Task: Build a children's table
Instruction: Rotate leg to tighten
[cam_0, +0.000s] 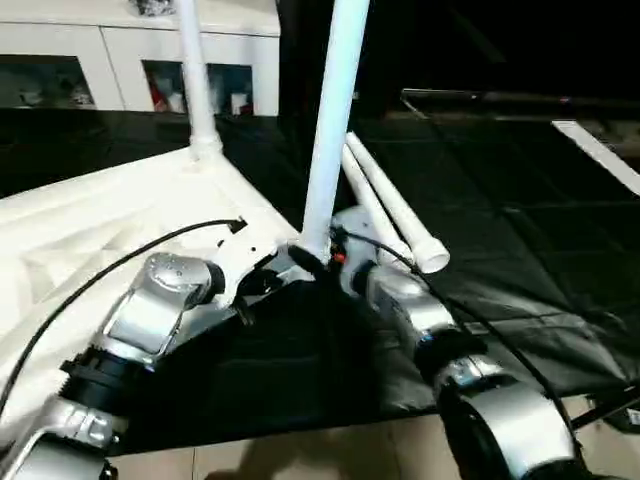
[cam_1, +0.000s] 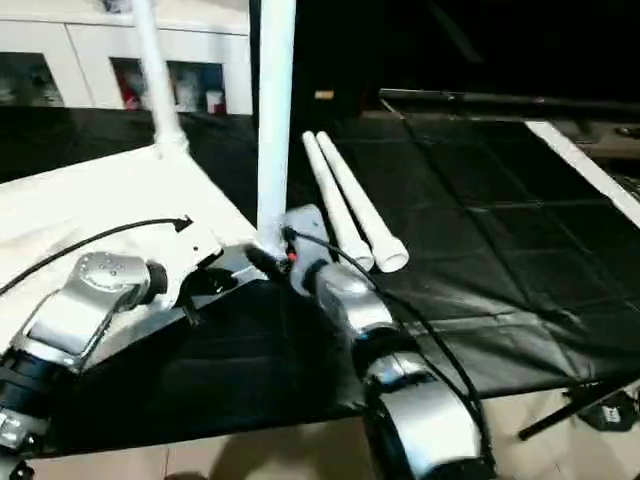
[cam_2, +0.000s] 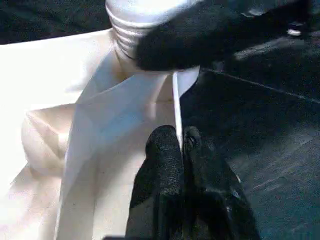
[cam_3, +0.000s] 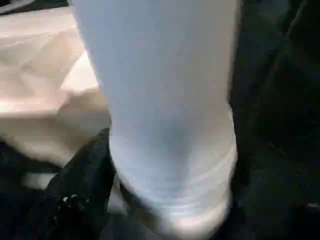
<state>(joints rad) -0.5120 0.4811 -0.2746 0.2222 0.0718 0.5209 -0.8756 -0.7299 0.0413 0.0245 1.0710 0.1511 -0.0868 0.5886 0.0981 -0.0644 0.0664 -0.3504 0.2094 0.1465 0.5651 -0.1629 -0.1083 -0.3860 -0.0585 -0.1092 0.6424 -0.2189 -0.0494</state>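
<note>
White plastic made up nearly everything that mattered: the rectangular white plastic tabletop (cam_0: 110, 215) lay upside down on the black mat covering the table, ribs up, with one tapered white leg (cam_0: 196, 80) standing in its far corner socket and a second tapered white leg (cam_0: 335, 120) upright in the near corner. Its long axis ran straight up, right in front of the right pincer (cam_0: 318, 262), clearly the nearer arm to it. Two spare white legs (cam_0: 395, 215) lay side by side on the mat just beyond.

From the other eye, the left pincer (cam_1: 205, 283) sat at the tabletop's near edge, just beside that corner.

Along the left wrist, its black fingers (cam_2: 165, 160) were pressed together, clamped on the thin edge wall of the tabletop (cam_2: 176, 105).

Along the right wrist, the leg's ringed base (cam_3: 172, 165) loomed close, one black finger (cam_3: 87, 175) against it; whether that pincer gripped or had let go, I could not tell.
</note>
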